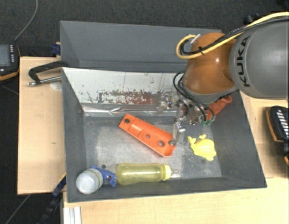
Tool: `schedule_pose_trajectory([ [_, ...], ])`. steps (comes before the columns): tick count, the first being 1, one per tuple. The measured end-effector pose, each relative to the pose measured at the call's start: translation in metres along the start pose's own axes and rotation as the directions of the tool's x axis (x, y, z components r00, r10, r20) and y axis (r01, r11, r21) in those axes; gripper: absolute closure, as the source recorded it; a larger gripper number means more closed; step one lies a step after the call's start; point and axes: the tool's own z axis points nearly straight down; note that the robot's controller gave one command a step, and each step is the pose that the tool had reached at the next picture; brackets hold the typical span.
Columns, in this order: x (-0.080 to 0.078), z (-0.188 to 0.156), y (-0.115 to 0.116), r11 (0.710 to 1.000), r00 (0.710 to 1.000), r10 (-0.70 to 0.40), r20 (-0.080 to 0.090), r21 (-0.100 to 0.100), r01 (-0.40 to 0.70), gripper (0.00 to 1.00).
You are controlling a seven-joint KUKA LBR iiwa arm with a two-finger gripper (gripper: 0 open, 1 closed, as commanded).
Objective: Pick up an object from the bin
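Note:
My gripper (pixel 178 133) hangs low in the right half of the bin, just above the right end of a flat orange bar (pixel 143 133) with holes in it. The bar lies slanted across the bin's middle, its right end lower in the view. A small yellow toy (pixel 203 147) lies on the bin floor just right of the gripper, apart from it. I see nothing held in the gripper.
A clear yellowish bottle (pixel 141 173) lies on its side along the front wall, with a blue piece (pixel 106 176) and a white round cap (pixel 89 181) at its left end. A red-orange thing (pixel 221 103) peeks out beneath the arm at the right wall.

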Motion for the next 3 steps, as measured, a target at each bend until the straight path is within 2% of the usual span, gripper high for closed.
schedule_pose_trajectory([
  [1, -0.001, 0.002, -0.003, 0.985, 0.985, 0.175, 0.008, 0.0, -0.175, 0.0],
  [2, 0.002, 0.027, 0.006, 1.0, 1.0, -0.022, 0.005, 0.001, 0.022, 0.0],
  [3, 0.001, 0.069, 0.024, 0.959, 0.959, -0.282, 0.008, 0.003, 0.282, 1.0],
])
